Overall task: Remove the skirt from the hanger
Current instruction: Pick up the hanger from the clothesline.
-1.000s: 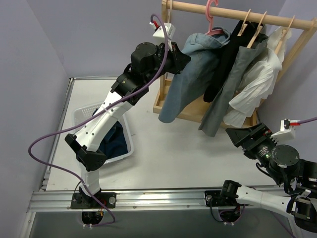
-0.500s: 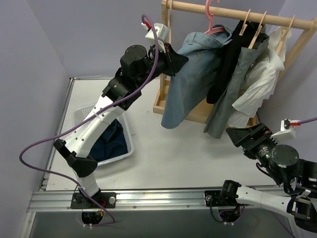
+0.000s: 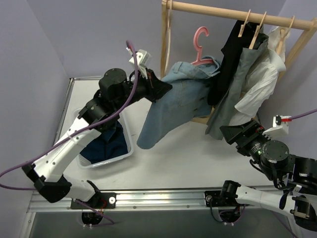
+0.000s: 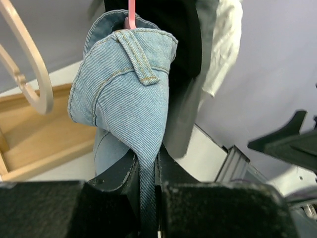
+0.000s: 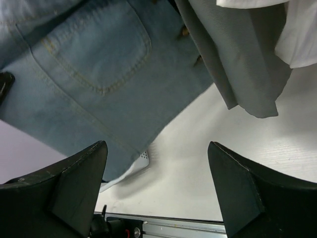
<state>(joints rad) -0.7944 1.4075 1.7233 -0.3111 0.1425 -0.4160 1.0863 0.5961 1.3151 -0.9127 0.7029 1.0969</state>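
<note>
Left wrist view: left claw (image 4: 147, 174) pinches a fold of the light-blue denim garment (image 4: 124, 84), which rides a pink hanger (image 3: 200, 47) whose hook is clear below the rail (image 3: 218, 11). Right claw (image 5: 156, 148) is spread wide and empty above the tabletop (image 5: 198, 173). The grey skirt (image 3: 233, 99) hangs at the rail, apparently from a wooden hanger (image 3: 256, 30), touching the white blouse (image 3: 260, 82).

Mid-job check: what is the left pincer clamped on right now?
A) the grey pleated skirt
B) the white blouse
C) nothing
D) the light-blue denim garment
D: in the left wrist view the left pincer pinches a fold of the light-blue denim garment, while the grey skirt hangs on the rail.
</note>
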